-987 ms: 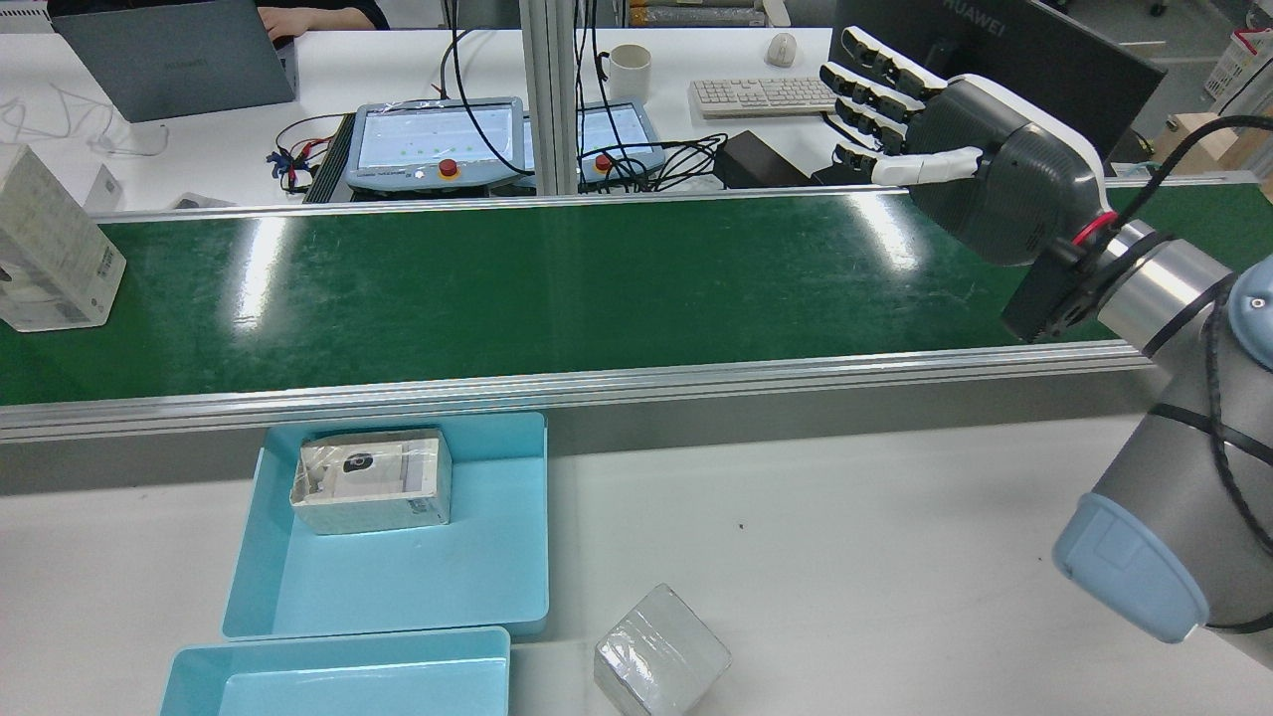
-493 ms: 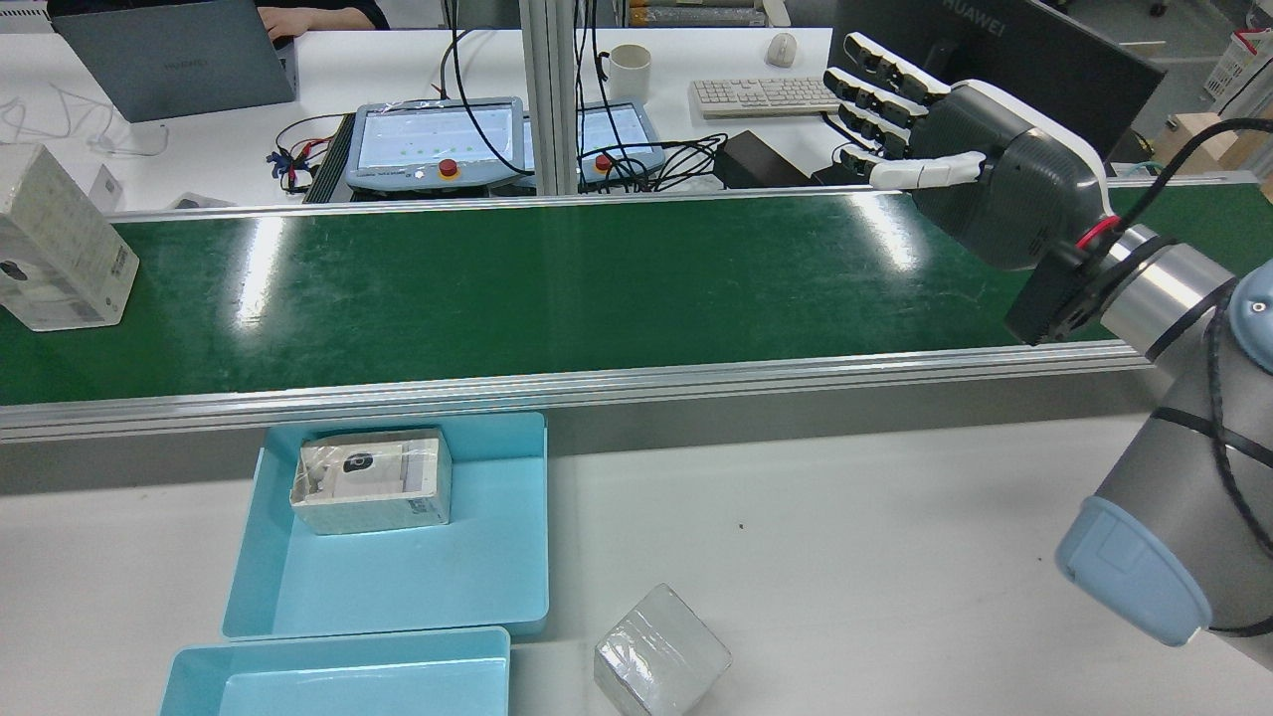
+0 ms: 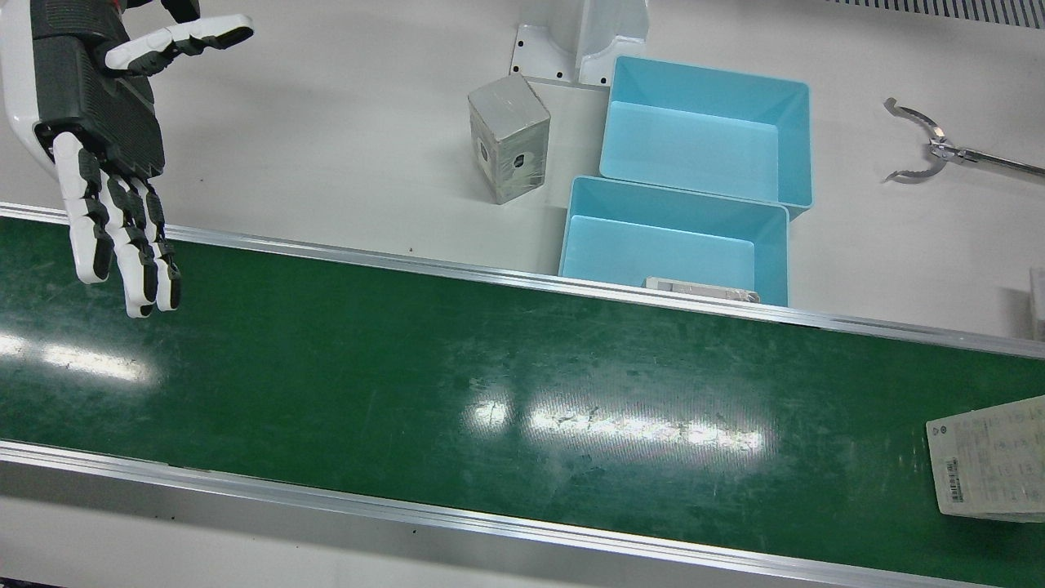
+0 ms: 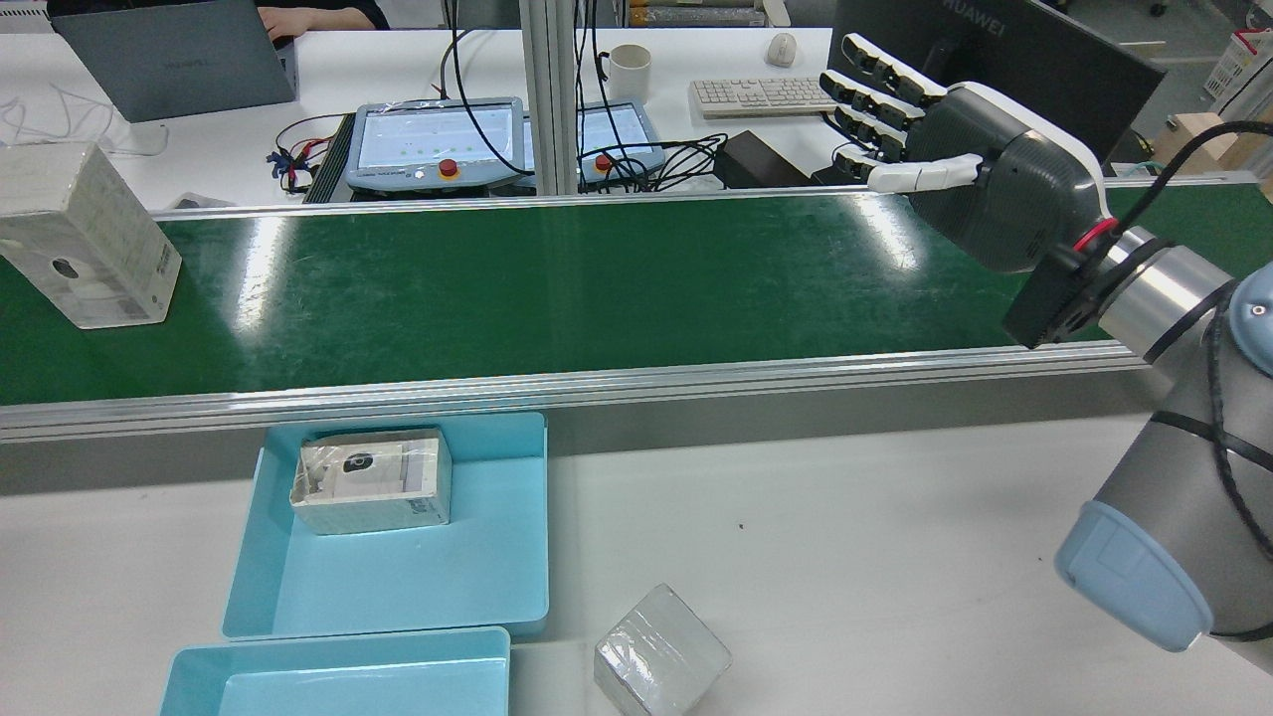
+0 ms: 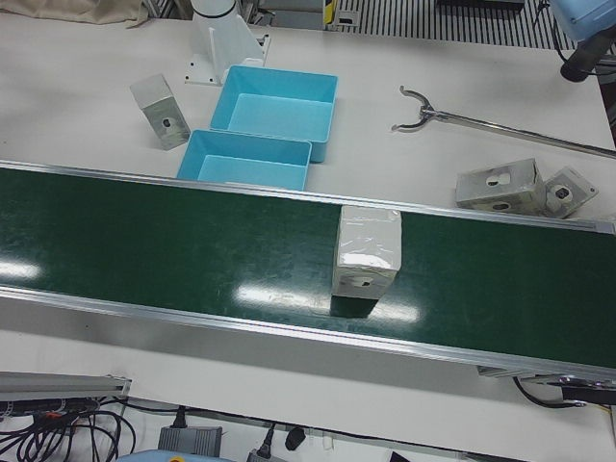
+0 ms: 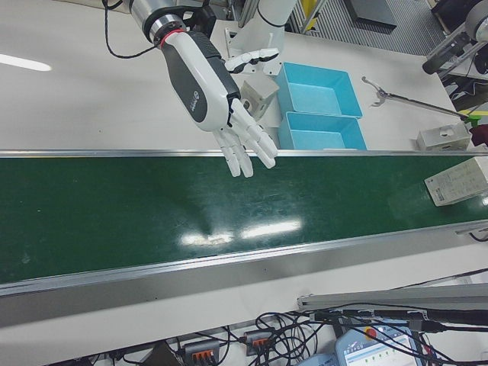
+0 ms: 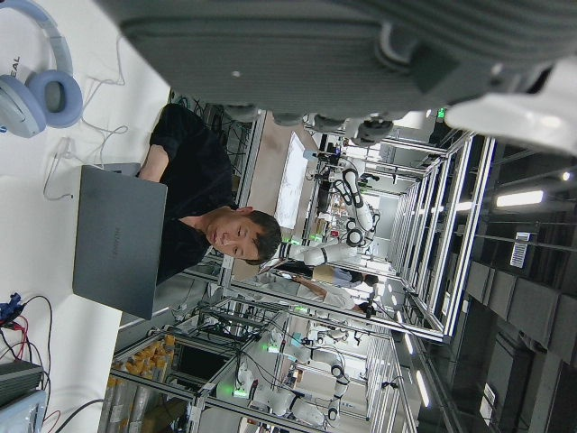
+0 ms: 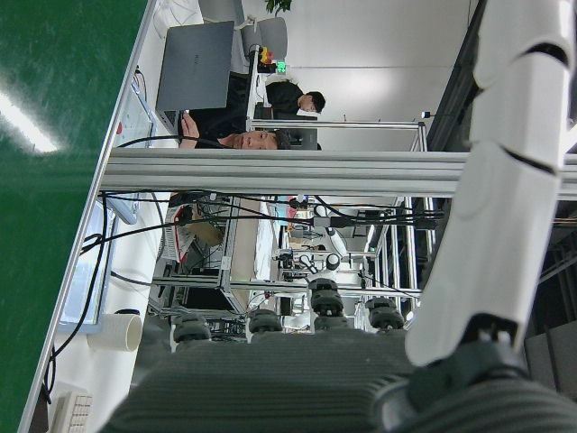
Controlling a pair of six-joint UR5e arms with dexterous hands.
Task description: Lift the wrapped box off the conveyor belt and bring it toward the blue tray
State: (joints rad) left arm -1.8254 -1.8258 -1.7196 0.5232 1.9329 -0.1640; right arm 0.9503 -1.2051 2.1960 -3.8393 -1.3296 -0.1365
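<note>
Rear view shows the wrapped box (image 4: 85, 239) upright at the conveyor belt's (image 4: 557, 288) far left, well apart from the right hand (image 4: 955, 159), which hovers open-fingered and empty over the belt's right end. "HUAWEI" reads on a monitor (image 4: 995, 50) behind. The box has travelled rightward along the belt. The blue tray (image 4: 398, 587) holds another box (image 4: 370, 480).

White letters "HUAWEI" run along the top edge of the black flat monitor (image 4: 1004, 50); print on the plastic-wrapped white box (image 3: 988, 469) is too small to read.
</note>
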